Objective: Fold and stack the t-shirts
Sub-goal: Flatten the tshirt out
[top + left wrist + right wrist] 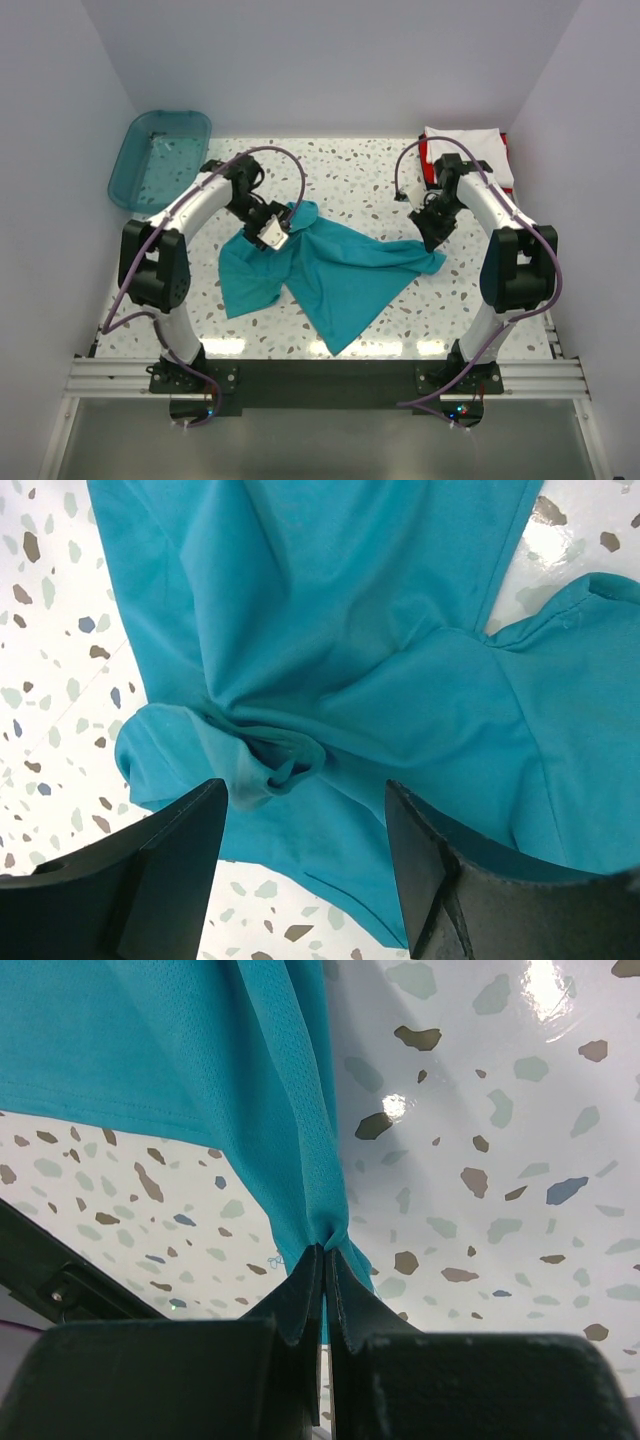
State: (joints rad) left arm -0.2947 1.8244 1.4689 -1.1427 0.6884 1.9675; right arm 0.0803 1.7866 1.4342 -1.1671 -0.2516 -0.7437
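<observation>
The crumpled teal-blue cloth t-shirt point(340, 270) lay on the speckled table point(370, 175), one edge pinched in the closed right gripper point(325, 1260). The left gripper point(305, 800) hung parted over a bunched fold, holding nothing; a lone right-hand pull could drag the shirt askew.

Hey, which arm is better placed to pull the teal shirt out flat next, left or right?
Right, probably. The right gripper is pinched shut on an edge of the teal t-shirt, so it can pull straight away. The left gripper hangs open over a bunched fold, holding nothing.
</observation>
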